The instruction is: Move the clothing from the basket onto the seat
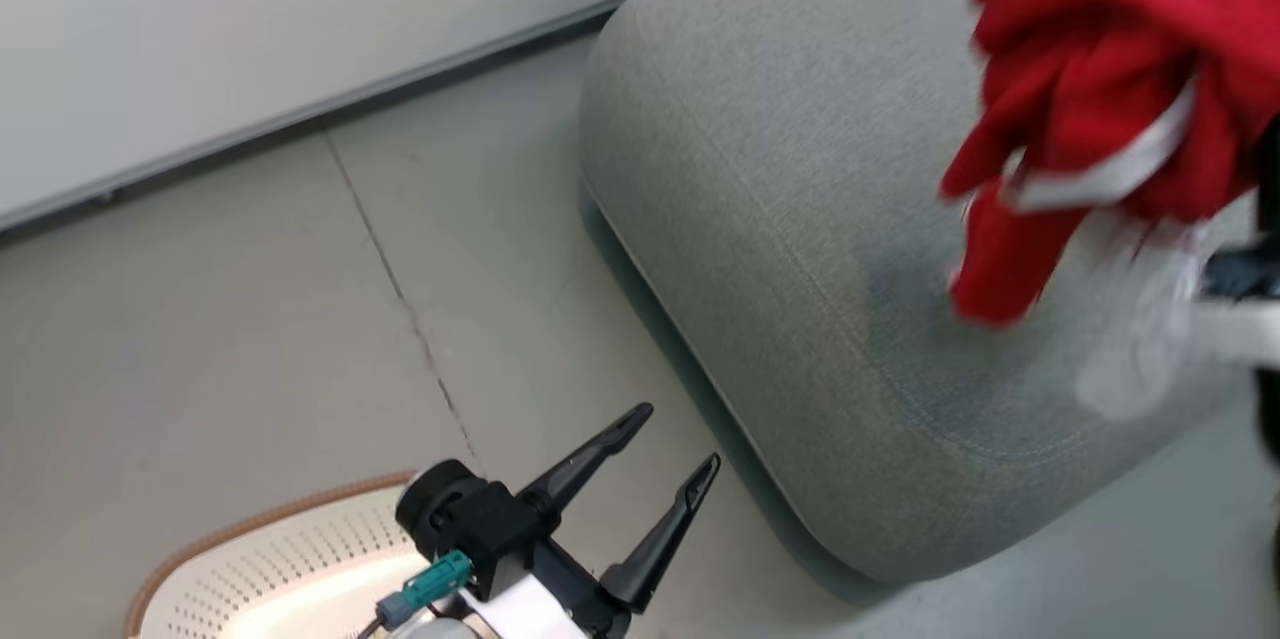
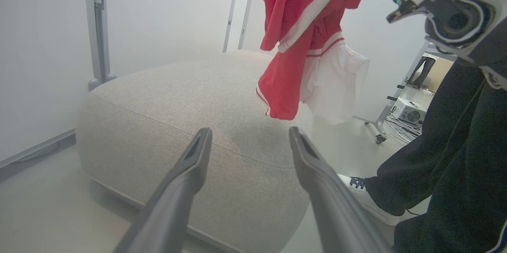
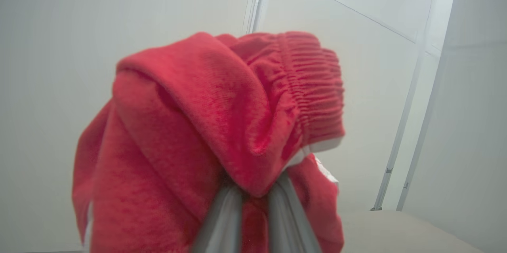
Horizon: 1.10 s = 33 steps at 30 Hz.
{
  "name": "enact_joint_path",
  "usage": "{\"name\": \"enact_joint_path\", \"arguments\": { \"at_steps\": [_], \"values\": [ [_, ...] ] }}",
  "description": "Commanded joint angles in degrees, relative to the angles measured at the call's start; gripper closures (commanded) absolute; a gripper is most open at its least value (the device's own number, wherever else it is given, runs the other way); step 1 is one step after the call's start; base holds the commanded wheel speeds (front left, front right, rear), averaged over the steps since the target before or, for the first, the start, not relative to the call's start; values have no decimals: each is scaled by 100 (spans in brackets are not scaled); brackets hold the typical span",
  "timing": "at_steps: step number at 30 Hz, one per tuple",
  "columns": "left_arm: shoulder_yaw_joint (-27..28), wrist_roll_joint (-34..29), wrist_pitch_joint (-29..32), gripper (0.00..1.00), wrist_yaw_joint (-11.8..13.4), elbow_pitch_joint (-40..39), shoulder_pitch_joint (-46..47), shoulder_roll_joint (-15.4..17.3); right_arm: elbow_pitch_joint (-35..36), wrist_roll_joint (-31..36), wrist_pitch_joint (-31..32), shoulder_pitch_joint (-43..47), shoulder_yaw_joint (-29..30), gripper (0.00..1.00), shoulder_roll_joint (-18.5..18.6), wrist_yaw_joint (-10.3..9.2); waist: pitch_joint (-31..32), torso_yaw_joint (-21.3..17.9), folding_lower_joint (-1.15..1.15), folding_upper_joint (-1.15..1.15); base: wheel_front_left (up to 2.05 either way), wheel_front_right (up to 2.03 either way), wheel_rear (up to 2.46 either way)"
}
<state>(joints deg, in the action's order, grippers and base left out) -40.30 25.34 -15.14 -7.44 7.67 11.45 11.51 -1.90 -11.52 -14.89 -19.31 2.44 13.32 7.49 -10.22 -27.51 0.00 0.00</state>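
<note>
Your right gripper [image 3: 255, 190] is clamped on the clothing [image 3: 222, 126] at a fold beside the elastic waistband. The garment hangs above the seat [image 1: 800, 219], and its lowest hem looks just clear of the cushion. Bring it in over the seat's middle, lower until the fabric piles, then let go, so nothing slides off the rounded edge. Your left gripper [image 1: 678, 437] is spread and empty, off the seat's side, where the basket [image 1: 270, 559] stands. A person's leg [image 2: 435, 166] is close beside the seat, so swing away from it.
</note>
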Motion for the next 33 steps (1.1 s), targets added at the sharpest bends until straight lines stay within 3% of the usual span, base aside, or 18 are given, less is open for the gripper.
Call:
{"name": "enact_joint_path", "arguments": {
  "at_steps": [1,11,19,33],
  "values": [
    [22,24,-2,0,-6,-44,143,83,66,-24,-29,-331,39,100,152,1,-305,97,0,0,0,0,0],
    [-357,25,-2,0,-6,-223,779,598,-566,-279,-28,-2345,627,100,1027,1,-1335,566,0,0,0,0,0],
    [-410,61,-3,0,-6,-365,1204,713,-1634,-266,-28,-2969,939,100,1456,1,-2070,995,0,0,0,0,0],
    [-765,-8,-3,0,-6,-423,1523,887,-3903,-339,-28,-3067,1739,100,1459,1,-2608,1502,0,0,0,0,0]
  ]
}}
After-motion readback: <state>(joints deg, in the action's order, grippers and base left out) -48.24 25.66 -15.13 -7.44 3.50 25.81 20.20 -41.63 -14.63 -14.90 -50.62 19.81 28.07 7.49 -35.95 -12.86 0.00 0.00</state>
